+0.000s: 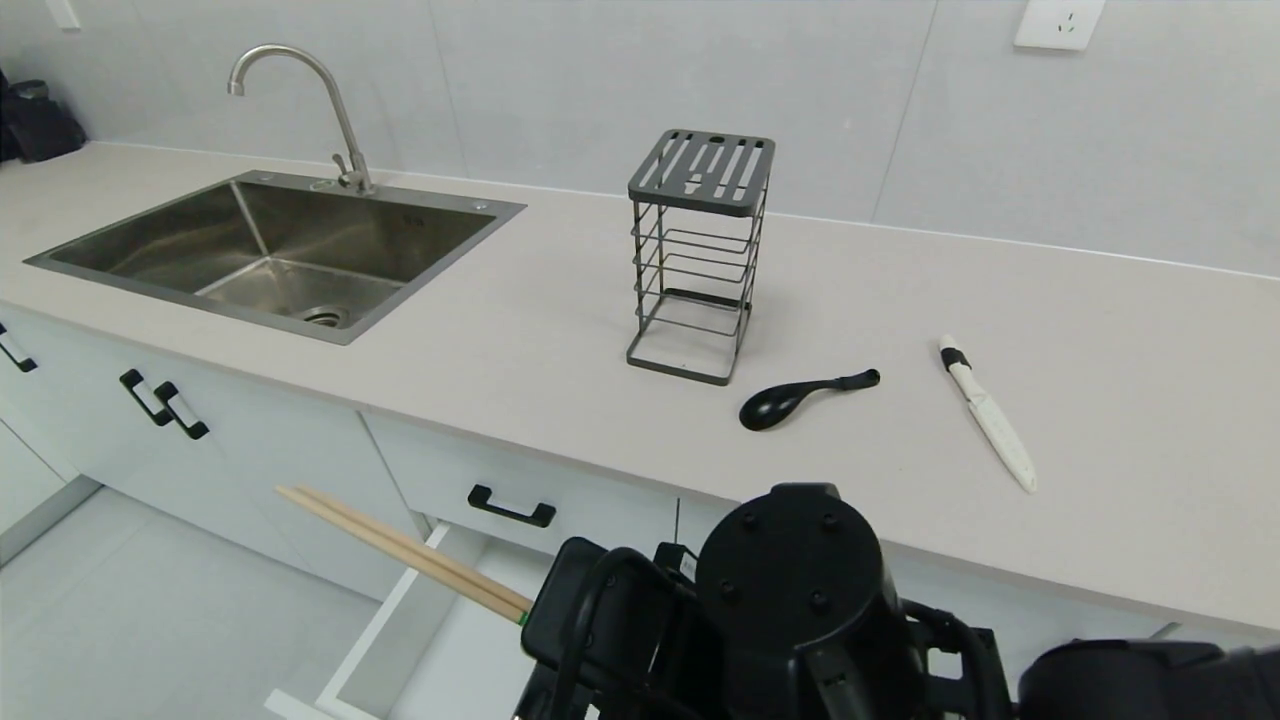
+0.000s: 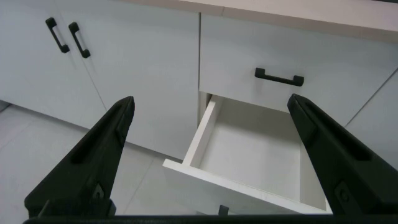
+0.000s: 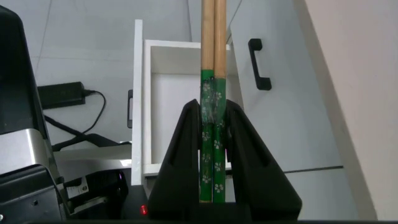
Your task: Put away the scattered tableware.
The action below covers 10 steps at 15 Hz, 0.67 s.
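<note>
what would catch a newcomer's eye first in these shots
First, the pair of chopsticks clamped in the right gripper, held by the open white drawer below the counter. Next, the black spoon and the white knife lying loose on the counter, to the right of the wire rack.

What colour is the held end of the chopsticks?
The chopsticks are green with small pale flowers there, plain wood beyond. Clearest in the right wrist view.
</note>
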Tool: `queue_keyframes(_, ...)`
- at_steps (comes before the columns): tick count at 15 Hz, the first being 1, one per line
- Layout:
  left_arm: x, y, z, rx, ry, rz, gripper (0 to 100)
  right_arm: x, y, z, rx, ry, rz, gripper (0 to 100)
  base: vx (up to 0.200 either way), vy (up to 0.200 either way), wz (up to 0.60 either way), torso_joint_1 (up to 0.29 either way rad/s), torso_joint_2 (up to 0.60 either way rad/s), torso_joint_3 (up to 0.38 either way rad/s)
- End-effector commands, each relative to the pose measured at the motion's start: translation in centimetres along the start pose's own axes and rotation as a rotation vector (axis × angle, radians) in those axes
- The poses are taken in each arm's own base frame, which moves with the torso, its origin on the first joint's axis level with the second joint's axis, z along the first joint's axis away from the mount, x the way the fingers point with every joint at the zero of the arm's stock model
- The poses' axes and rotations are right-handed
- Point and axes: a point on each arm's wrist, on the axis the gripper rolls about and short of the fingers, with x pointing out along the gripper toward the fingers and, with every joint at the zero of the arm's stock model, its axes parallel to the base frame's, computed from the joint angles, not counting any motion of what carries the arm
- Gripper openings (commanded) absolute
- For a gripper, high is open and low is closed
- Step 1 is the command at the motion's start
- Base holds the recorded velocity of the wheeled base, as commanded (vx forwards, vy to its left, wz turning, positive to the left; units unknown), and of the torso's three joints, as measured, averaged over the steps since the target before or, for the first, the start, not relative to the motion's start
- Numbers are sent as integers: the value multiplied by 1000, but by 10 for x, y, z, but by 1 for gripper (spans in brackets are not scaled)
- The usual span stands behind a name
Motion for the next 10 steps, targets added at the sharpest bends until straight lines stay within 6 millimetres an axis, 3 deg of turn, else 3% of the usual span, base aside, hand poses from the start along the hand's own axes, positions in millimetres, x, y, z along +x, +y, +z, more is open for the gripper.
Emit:
queue_keyframes(1,0,0,0,0,1,1,100,5,2,0,-4,11,6,0,0,0,0,-129,266,129)
queue_keyframes(3,0,0,0,-2,1,1,100,9,2,1,-13,37,7,0,0,0,0,-95,186,93)
queue_keyframes(6,0,0,0,-2,1,1,100,16,2,4,-15,41,6,0,0,0,600,-20,53,28)
queue_keyframes(8,0,0,0,-2,1,1,100,20,0,13,-11,11,4,0,0,0,0,0,0,0)
queue_keyframes(10,0,0,0,0,1,1,100,21,0,8,-9,33,6,0,0,0,0,0,0,0)
